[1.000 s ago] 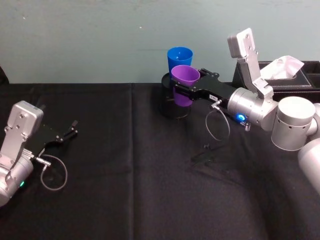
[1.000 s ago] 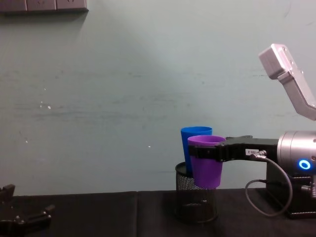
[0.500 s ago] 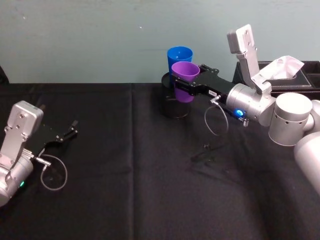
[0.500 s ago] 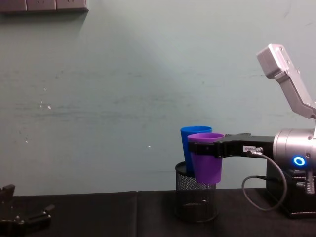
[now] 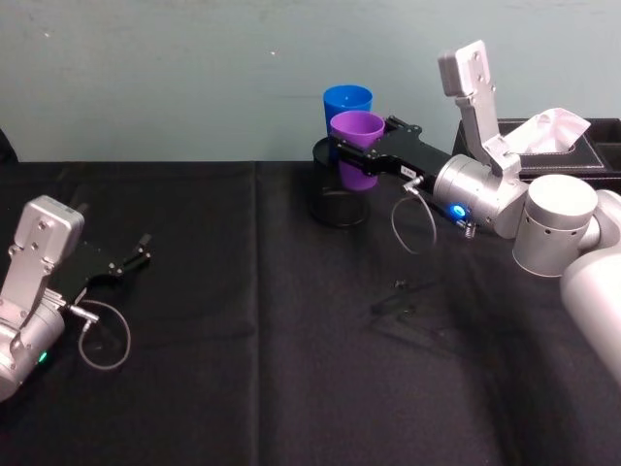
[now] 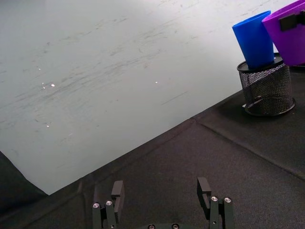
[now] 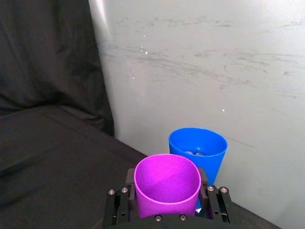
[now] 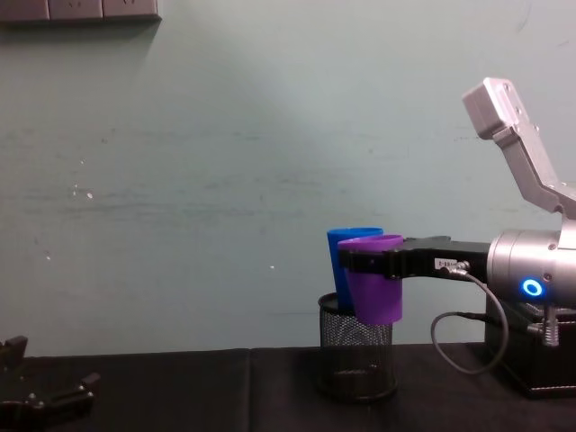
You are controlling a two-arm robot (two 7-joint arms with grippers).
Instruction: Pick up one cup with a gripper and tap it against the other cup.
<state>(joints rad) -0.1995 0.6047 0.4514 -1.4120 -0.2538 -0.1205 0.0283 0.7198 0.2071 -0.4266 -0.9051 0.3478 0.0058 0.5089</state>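
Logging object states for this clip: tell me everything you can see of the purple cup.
The purple cup is a tapered, handleless tumbler, plastic by its look, empty, mouth up and nearly upright. The right tool is shut on it just below the rim, holding it in the air above the black mesh holder, close beside the blue cup standing in that holder. Whether the cups touch cannot be told.

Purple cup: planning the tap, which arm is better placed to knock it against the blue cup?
Right. The right end effector is shut on the purple cup, right beside the blue cup in the mesh holder; the left end effector lies open, far off.
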